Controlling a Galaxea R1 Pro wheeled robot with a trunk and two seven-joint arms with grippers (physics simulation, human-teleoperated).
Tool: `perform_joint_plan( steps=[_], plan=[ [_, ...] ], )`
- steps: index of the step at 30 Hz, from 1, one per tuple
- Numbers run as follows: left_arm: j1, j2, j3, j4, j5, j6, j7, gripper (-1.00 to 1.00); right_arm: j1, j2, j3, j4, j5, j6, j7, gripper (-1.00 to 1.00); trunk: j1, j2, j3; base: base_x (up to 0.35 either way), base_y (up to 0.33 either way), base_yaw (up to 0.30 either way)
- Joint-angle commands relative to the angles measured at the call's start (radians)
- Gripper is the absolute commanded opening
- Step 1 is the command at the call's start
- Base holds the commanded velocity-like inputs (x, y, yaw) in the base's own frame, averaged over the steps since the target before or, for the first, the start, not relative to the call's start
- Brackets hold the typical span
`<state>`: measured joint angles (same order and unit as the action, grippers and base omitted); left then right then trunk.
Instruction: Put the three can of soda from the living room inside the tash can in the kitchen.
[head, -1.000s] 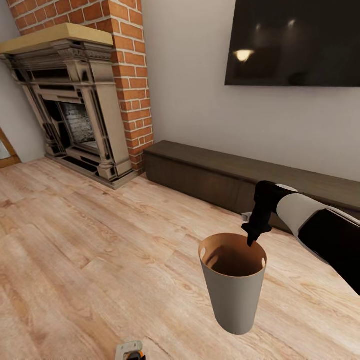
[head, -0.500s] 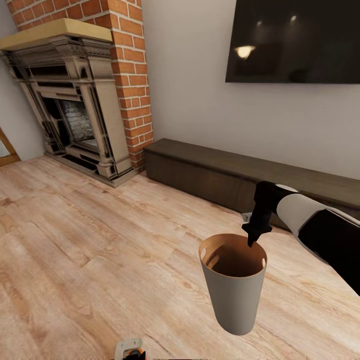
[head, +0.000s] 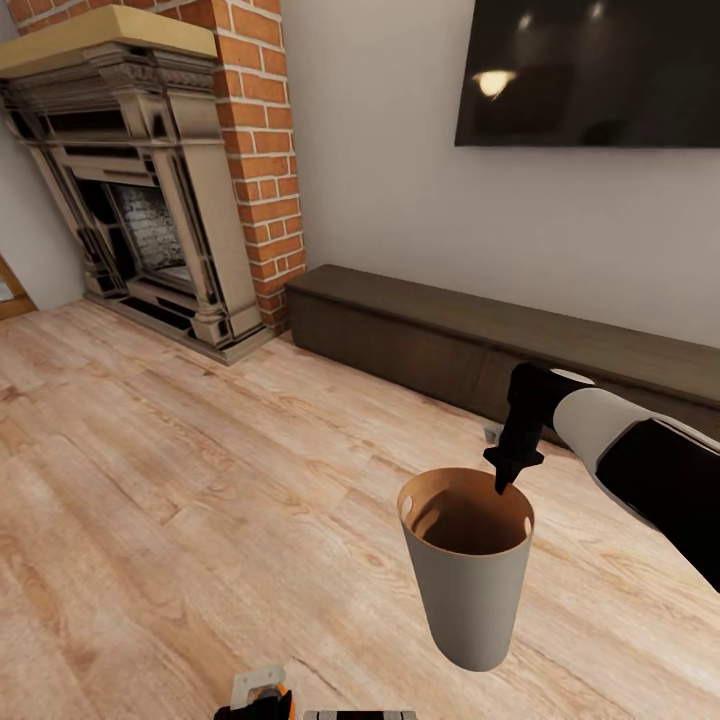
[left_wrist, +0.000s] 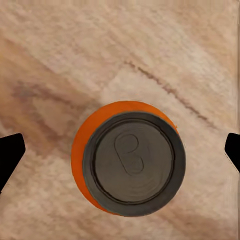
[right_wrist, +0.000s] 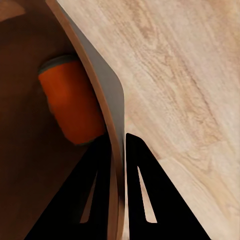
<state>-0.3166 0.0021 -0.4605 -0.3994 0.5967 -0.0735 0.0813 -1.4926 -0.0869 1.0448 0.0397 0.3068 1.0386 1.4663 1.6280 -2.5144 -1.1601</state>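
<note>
My right gripper is shut on the rim of the tash can and holds it upright above the wood floor. The bin is pale grey outside and copper-brown inside. In the right wrist view, one finger is outside the bin wall and the other inside. An orange can of soda lies inside the bin. A second orange can of soda with a dark grey top stands on the floor. My left gripper is open above it, its fingertips well clear on both sides. That gripper sits at the head view's bottom edge.
This is the living room. A brick fireplace stands at the back left. A long low dark cabinet runs along the wall under the TV. Open wood floor lies to the left and in front.
The whole head view has shifted, so the camera moved: fireplace and TV sit higher in the picture. More of my left gripper shows at the bottom edge. The bin and right gripper kept their place.
</note>
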Motion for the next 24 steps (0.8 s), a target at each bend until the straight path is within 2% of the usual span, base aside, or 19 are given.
perform_joint_plan(
  steps=[1, 8, 13, 24],
  plan=[
    [-0.001, 0.0, 0.0, 0.0, 0.0, 0.0, 0.0, 1.0, 0.0, 0.0, -0.014, 0.0, -0.009, 0.009, 0.008, -1.0, 0.0, 0.0, -0.004, 0.0, 0.0, 0.0],
    [-0.015, -0.001, 0.0, 0.0, 0.0, 0.0, 0.0, 1.0, 0.0, 0.0, -0.014, 0.0, -0.009, 0.009, 0.008, -1.0, 0.004, -0.002, -0.031, 0.0, 0.0, 0.0],
    [-0.019, -0.001, 0.0, 0.001, 0.0, 0.0, 0.0, 1.0, 0.0, 0.001, -0.014, 0.0, -0.009, 0.009, 0.008, -1.0, 0.004, -0.002, -0.031, 0.0, 0.0, 0.0],
    [-0.022, -0.001, 0.0, 0.0, 0.0, 0.0, 0.0, 1.0, 0.001, 0.001, -0.014, 0.0, -0.009, 0.009, 0.007, -1.0, 0.008, -0.004, -0.073, 0.0, 0.0, 0.0]
  ],
)
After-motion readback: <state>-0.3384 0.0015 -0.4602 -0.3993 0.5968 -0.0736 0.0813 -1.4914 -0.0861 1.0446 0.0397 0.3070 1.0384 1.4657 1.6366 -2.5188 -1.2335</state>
